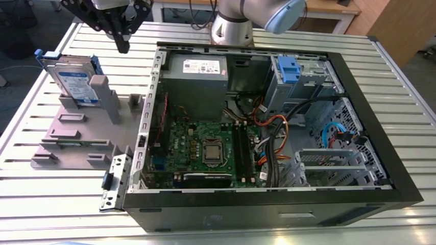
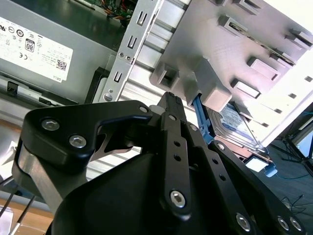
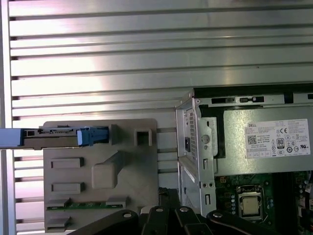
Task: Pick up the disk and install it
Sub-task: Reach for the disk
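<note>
The disk [image 1: 72,81] is a silver drive with a white-and-blue label and blue rails. It stands on edge in the grey slotted holder [image 1: 81,130] at the exterior view's left, beside the open computer case. In the first wrist view the disk [image 3: 58,136] shows edge-on, and in the second wrist view the disk [image 2: 235,123] peeks out behind the holder. My gripper [image 1: 122,47] hangs above the table between the disk and the case's back corner. Its black fingers [image 2: 170,105] are shut together with nothing between them, and it touches nothing.
The open computer case [image 1: 381,132] lies on a slatted metal table [image 1: 41,204]. Inside it are a power supply [image 1: 197,69], a motherboard [image 1: 204,148], cables and a grey drive bay with a blue bracket [image 1: 289,69]. The robot's base [image 1: 232,25] stands behind the case.
</note>
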Controlling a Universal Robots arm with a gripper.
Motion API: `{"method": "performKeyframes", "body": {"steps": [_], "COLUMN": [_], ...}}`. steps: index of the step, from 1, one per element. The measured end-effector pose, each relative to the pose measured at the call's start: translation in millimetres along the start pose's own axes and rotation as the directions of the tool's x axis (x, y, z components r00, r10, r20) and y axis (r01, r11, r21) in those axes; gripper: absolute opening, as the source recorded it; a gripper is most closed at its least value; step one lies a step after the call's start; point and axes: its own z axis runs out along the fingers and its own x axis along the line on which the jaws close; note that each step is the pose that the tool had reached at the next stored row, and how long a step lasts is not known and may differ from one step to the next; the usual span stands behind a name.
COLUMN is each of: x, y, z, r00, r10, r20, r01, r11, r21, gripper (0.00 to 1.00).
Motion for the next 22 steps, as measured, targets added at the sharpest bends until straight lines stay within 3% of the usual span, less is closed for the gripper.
{"method": "performKeyframes", "body": {"steps": [22], "x": [4.6], "y": [-0.3], "z": [0.0], "r00": [1.0], "r10": [0.0], "r20": [-0.0001], "r01": [0.0], "r11": [1.0], "r21": [0.0], "gripper": [0.11]}}
